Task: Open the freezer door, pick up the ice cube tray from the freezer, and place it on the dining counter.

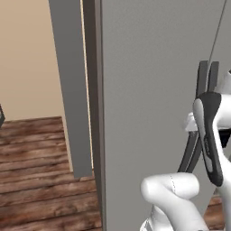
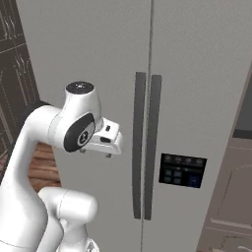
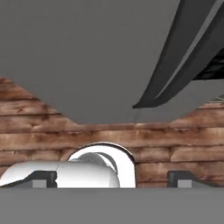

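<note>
The task is at its very start, judging by the scene: in the right base view the freezer door (image 2: 88,64) lies flush with the adjoining grey panel (image 2: 206,74), its long dark handle (image 2: 140,142) untouched at the centre of the frame beside the neighbouring panel's handle (image 2: 153,147). Opening the door, taking out the ice cube tray and carrying it to the dining counter all remain to be done. The tool (image 3: 113,178) sits at the bottom of the hand view, its two dark fingertips (image 3: 41,178) spread wide apart with nothing between them and touching nothing. Beyond them lie the wooden floor (image 3: 175,131) and, in the upper right of that frame, the lower ends of the dark handles, near but not yet reached. In the right base view the hand hovers left of the handle, just short of the door face.
</note>
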